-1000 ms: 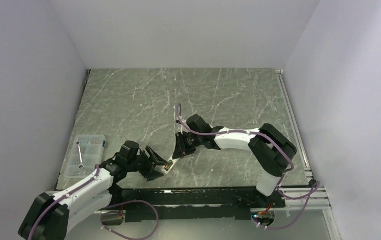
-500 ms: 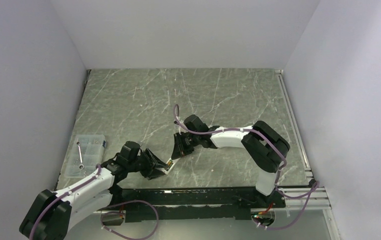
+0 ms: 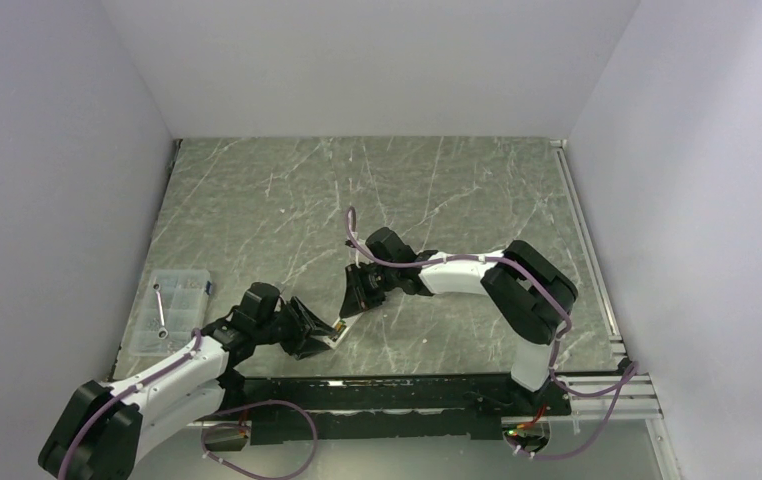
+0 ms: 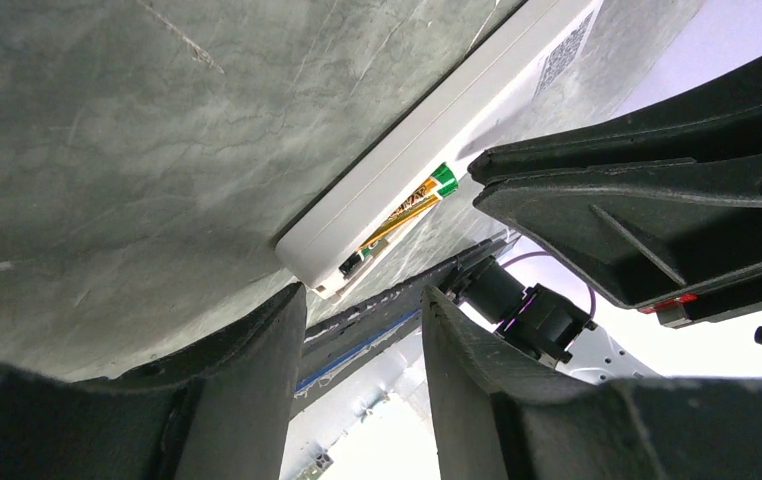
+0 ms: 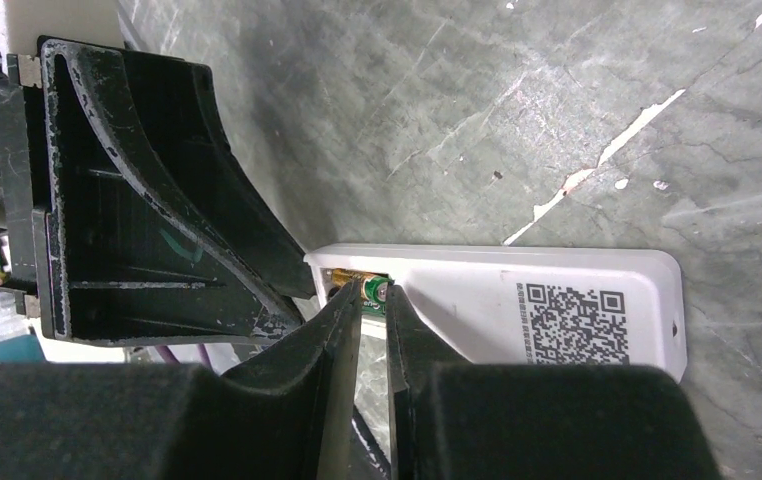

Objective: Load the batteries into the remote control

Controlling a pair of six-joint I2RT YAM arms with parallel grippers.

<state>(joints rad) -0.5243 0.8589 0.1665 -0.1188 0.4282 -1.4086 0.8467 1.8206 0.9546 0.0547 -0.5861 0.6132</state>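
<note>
The white remote control (image 3: 343, 320) lies back-up between my two grippers, QR label showing (image 5: 567, 310). Its battery bay at the near end is open, and a gold battery with a green end (image 5: 375, 287) lies in it; it also shows in the left wrist view (image 4: 407, 208). I cannot make out a second battery. My right gripper (image 5: 372, 297) is almost shut, its tips resting on the battery's green end. My left gripper (image 4: 362, 300) is open, its fingertips just short of the remote's bay end (image 4: 307, 260), one tip touching the corner.
A clear plastic organiser box (image 3: 169, 310) with a small white tool on it sits at the table's left edge. The black front rail (image 3: 407, 385) runs just in front of the left gripper. White walls enclose the table on three sides.
The right arm has drawn slightly left, its tips staying at the remote's bay. The left gripper and the remote have barely moved.
</note>
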